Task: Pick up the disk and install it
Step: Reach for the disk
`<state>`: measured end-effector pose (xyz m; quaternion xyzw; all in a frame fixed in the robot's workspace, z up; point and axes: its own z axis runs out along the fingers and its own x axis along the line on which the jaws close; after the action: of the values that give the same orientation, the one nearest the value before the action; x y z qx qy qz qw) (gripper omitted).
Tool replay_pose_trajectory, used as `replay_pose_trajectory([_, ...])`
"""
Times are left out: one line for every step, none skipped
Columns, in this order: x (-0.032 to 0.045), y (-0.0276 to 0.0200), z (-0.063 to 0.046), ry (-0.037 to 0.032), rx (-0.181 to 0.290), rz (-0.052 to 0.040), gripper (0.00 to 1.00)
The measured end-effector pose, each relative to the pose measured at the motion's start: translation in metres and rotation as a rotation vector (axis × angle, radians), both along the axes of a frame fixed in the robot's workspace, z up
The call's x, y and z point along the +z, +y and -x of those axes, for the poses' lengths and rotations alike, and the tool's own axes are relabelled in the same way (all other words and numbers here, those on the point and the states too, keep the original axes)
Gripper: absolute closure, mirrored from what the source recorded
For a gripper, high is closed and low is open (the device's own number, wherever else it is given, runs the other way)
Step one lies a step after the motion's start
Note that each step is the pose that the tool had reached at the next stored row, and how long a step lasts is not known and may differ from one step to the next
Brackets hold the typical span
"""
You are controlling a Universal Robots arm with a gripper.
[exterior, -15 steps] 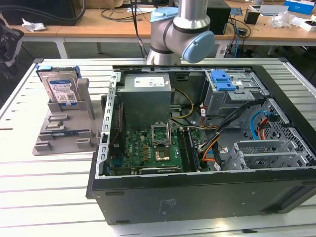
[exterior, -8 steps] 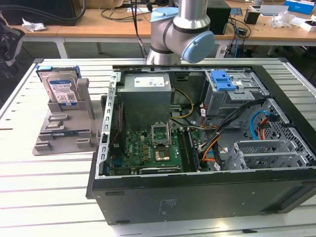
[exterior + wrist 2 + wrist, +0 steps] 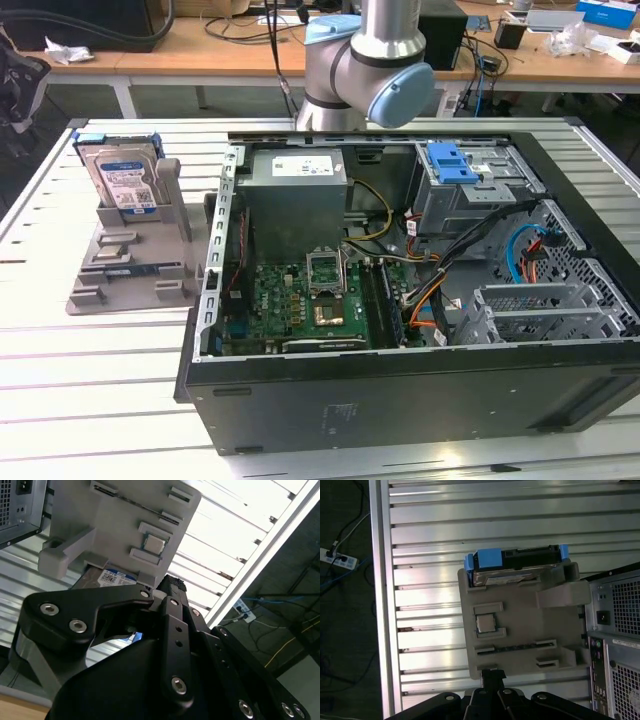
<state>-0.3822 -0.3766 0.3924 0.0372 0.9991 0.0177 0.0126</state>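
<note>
Silver under a white-and-blue label and framed in blue plastic, the disk (image 3: 122, 178) stands on edge in the upright slot of a grey plastic holder (image 3: 135, 265). The holder lies on the slatted metal table (image 3: 90, 400), just beside the open computer case (image 3: 400, 405), on the exterior view's left.

In the first wrist view the disk (image 3: 517, 562) shows its blue frame and dark edge at the far end of the holder (image 3: 520, 625). 1 small square chip (image 3: 485, 623) sits in a pocket of the holder, and the back of the case (image 3: 615, 645) lies alongside.

The black gripper (image 3: 492, 676) hangs over the holder's near end, apart from the disk. It is shut on nothing, and the disk rests in its slot rather than in the gripper's hold.

In the second wrist view the gripper (image 3: 171, 583) shows against the holder (image 3: 120, 525), with the disk's label (image 3: 110, 577) just beside it.

In the exterior view the arm (image 3: 365, 60) rises behind the case. Inside the case lie a green board (image 3: 300, 300), a grey power supply box (image 3: 298, 190) and a metal drive cage with a blue latch (image 3: 455, 162).
</note>
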Motion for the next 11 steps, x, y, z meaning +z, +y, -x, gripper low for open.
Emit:
replay_pose_trajectory([0.0000,0.0027,0.000,0.0000,0.000,0.0003,0.89])
replay_pose_trajectory([-0.0002,0.0052,0.000,-0.0001,0.000,0.0005,0.89])
replay_pose_trajectory([-0.0002,0.0068,0.000,-0.0001,0.000,0.0005,0.89])
replay_pose_trajectory([-0.0003,0.0082,0.000,-0.0001,0.000,0.0005,0.89])
replay_pose_trajectory([-0.0004,0.0095,0.000,-0.0001,0.000,0.0005,0.89])
replay_pose_trajectory([-0.0004,0.0103,0.000,-0.0001,0.000,0.0005,0.89])
replay_pose_trajectory([-0.0004,0.0111,0.000,0.0000,0.000,0.0006,0.89])
replay_pose_trajectory([-0.0005,0.0121,0.000,0.0000,0.000,0.0007,0.89])
replay_pose_trajectory([-0.0005,0.0131,0.000,0.0000,0.000,0.0007,0.89])
replay_pose_trajectory([-0.0006,0.0142,0.000,0.0000,0.000,0.0008,0.89])
replay_pose_trajectory([-0.0007,0.0158,0.000,0.0001,0.000,0.0010,0.89])
